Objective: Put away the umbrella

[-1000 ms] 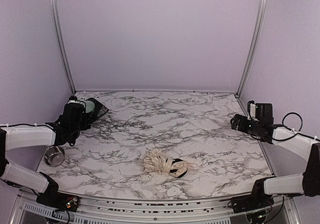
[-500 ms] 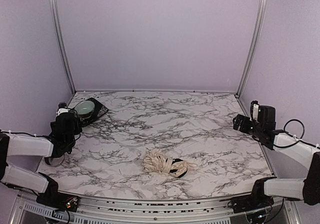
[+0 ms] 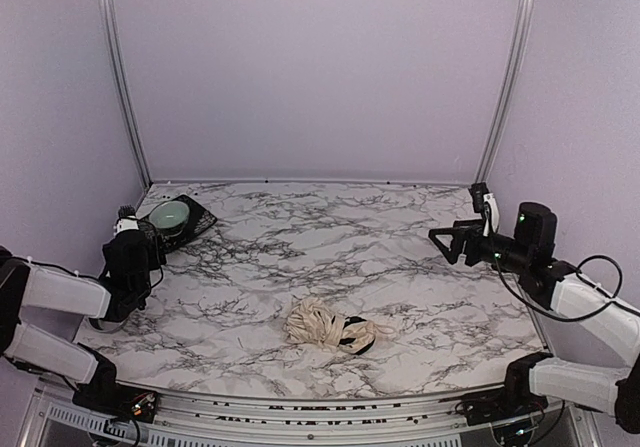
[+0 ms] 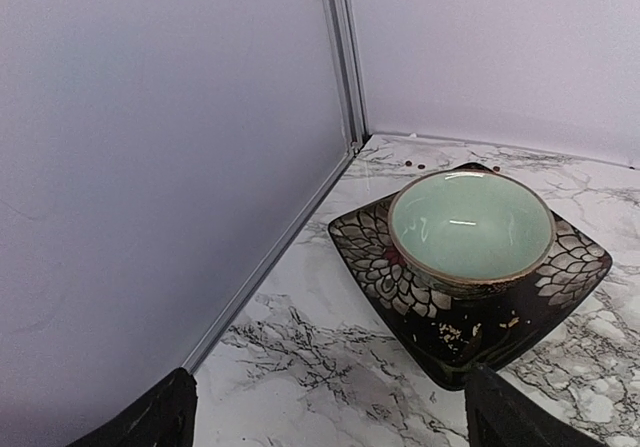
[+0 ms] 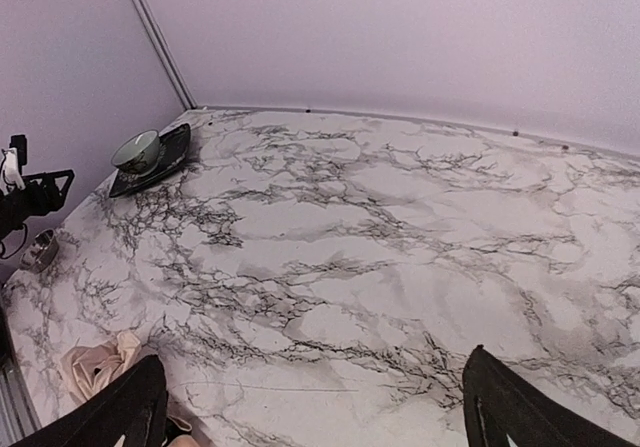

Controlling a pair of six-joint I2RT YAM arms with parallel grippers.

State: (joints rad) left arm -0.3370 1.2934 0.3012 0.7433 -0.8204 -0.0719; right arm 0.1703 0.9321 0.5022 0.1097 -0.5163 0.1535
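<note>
Fingers (image 4: 150, 422) of left gripper (image 4: 330, 417) and right gripper (image 5: 320, 402) spread wide, empty, both well apart from the umbrella (image 3: 325, 325), which lies near the table's (image 3: 350, 237) front edge, open marble around it.

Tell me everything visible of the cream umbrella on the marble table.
The compact cream-beige fabric umbrella lies collapsed as a loose, crumpled bundle of soft folds, not neatly rolled. A black part shows at its right end, and a thin cream strap trails further right. No handle can be made out. It rests on the grey-veined marble-look table, near the front edge, about midway across its width. Only the tabletop touches it.
</note>
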